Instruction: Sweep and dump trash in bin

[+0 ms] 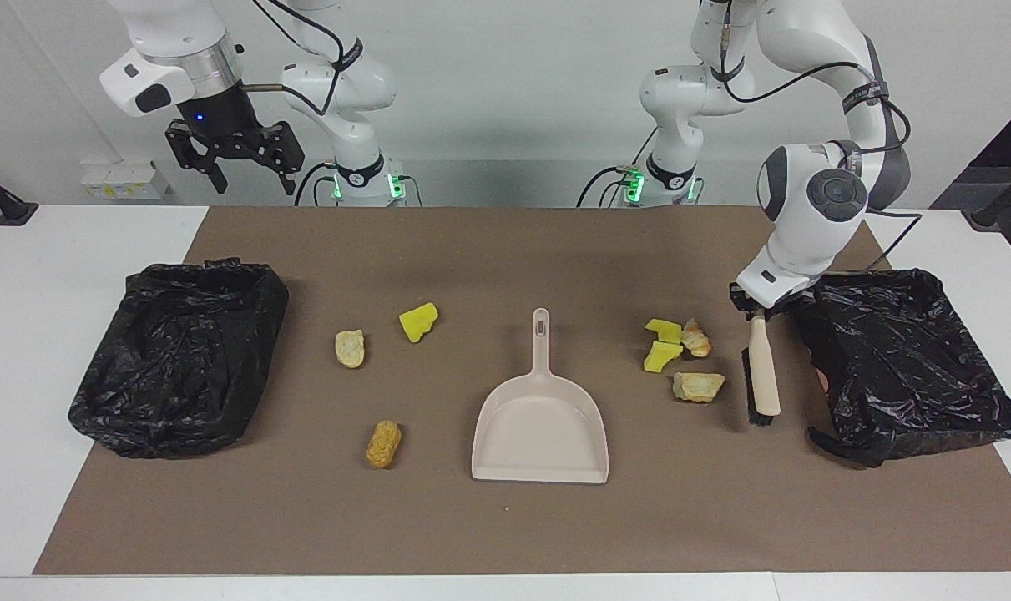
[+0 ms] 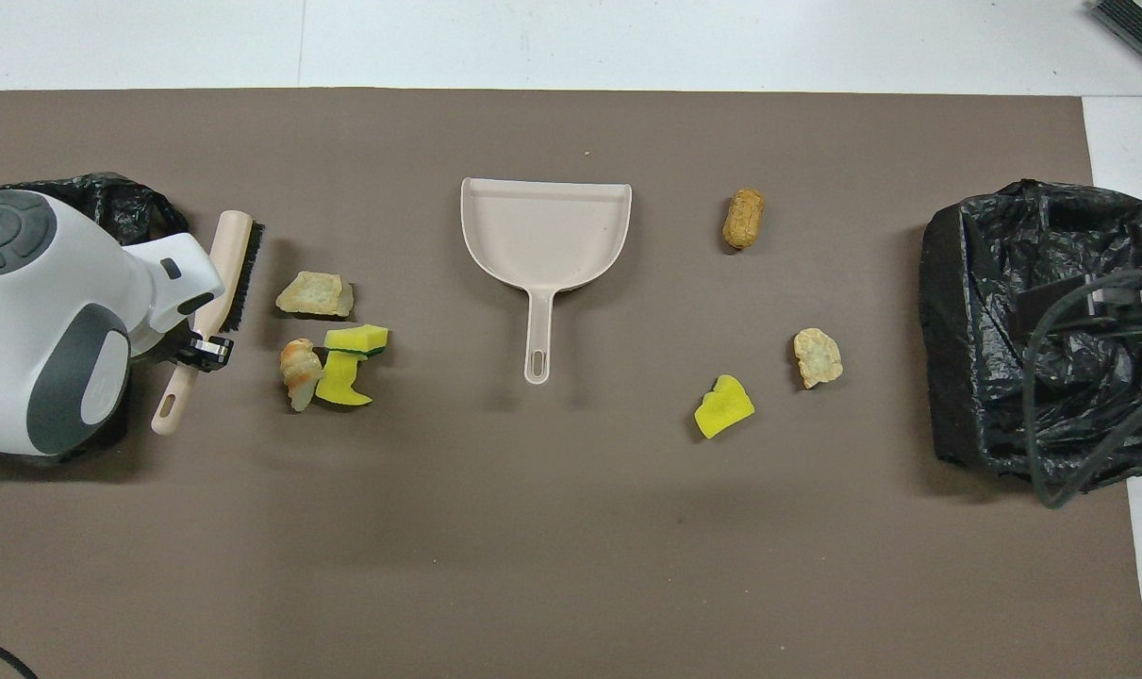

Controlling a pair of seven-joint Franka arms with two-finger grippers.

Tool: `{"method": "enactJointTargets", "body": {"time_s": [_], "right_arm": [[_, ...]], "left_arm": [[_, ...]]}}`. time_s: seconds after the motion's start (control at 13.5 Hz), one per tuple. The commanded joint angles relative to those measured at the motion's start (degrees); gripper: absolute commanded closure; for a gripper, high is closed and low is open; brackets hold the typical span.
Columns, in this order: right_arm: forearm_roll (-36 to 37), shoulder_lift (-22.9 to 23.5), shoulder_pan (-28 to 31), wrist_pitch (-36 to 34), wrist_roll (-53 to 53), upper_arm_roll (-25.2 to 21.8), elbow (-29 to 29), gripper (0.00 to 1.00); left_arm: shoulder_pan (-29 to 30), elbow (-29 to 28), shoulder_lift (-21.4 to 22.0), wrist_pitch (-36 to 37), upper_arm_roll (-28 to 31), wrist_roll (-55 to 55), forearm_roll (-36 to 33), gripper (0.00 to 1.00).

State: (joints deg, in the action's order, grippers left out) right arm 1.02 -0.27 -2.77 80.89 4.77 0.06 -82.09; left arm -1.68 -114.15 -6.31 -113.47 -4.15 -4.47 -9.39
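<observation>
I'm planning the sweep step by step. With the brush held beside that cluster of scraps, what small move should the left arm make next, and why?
Probably push the brush, clamped in the left gripper, sideways toward the dustpan. Its bristles face the four scraps clustered between brush and pan, not yet touching them, and the pan is empty. The right gripper waits open, raised near its base.

A large brown paper-like mat (image 1: 505,517) covers the white table (image 1: 63,275), reaching almost to the table's edge nearest the robots. A pale wall socket strip (image 1: 125,179) sits near the mat's corner at the right arm's end.
</observation>
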Motion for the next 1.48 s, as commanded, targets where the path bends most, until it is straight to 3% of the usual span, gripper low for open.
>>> {"method": "enactJointTargets", "body": {"time_s": [0.0, 0.44, 0.66, 0.96, 1.4], "right_arm": [[0.4, -0.6, -0.1, 0.9, 1.1, 0.5, -0.5, 0.00], [0.8, 2.6, -7.3, 3.3, 8.8, 0.5, -0.1, 0.00], [0.8, 7.5, -10.9, 8.8, 14.5, 0.6, 0.8, 0.00], [2.1, 17.1, -16.2, 10.4, 20.9, 0.6, 9.0, 0.00], [1.4, 27.1, -22.8, 20.2, 29.0, 0.6, 11.2, 0.00]], "left_arm": [[0.9, -0.5, 0.5, 0.5, -0.2, -1.1, 0.7, 1.00], [1.3, -0.6, 0.5, 0.1, -0.2, -1.9, 0.7, 1.00], [1.5, -1.4, 0.9, 0.0, -0.2, -2.7, 0.7, 1.00], [1.5, -1.9, 1.2, -0.1, -0.2, -2.8, 0.7, 1.00], [2.0, -2.6, 1.4, -0.8, -0.2, -2.8, 0.7, 1.00]]}}
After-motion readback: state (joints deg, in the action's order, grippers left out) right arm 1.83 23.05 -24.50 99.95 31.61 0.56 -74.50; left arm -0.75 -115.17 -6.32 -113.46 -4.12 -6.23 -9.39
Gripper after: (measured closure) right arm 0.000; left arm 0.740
